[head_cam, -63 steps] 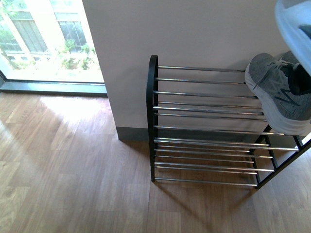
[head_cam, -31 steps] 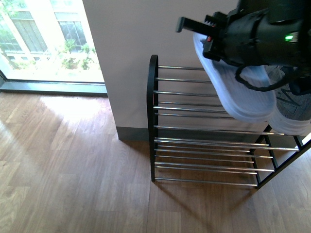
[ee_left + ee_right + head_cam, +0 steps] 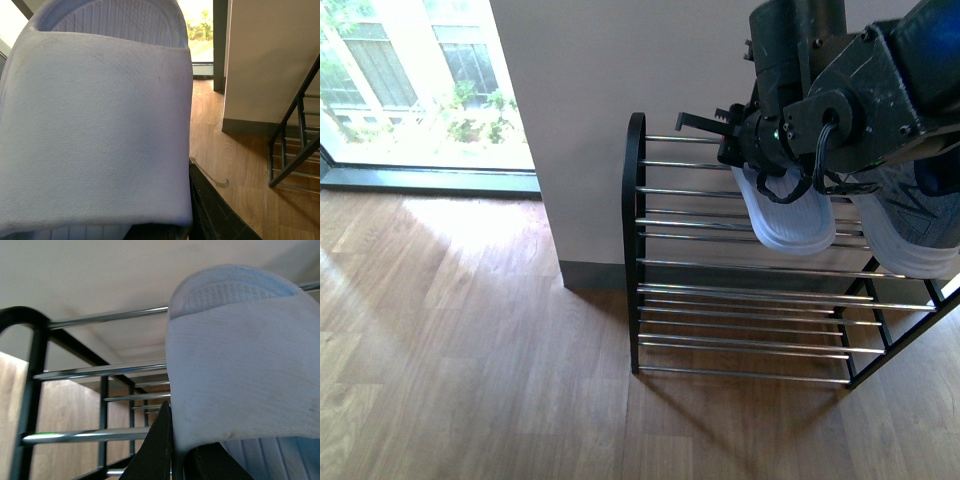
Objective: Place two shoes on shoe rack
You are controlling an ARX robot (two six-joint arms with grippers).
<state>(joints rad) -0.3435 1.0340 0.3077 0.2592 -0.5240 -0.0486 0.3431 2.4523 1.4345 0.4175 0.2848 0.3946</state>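
Right gripper (image 3: pixel 745 150) reaches in from two o'clock over the shoe rack (image 3: pixel 633 250), clamped on a pale slide (image 3: pixel 785 215) hanging above the top rods. Only the front view shows the grey sneaker (image 3: pixel 918 225) at three o'clock. Left gripper's own camera shows its slide (image 3: pixel 95 125); its grip I cannot tell.

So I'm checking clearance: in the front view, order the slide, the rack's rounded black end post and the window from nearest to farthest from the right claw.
1. Slide: held in the right claw.
2. End post: left of the claw.
3. Window: far left.
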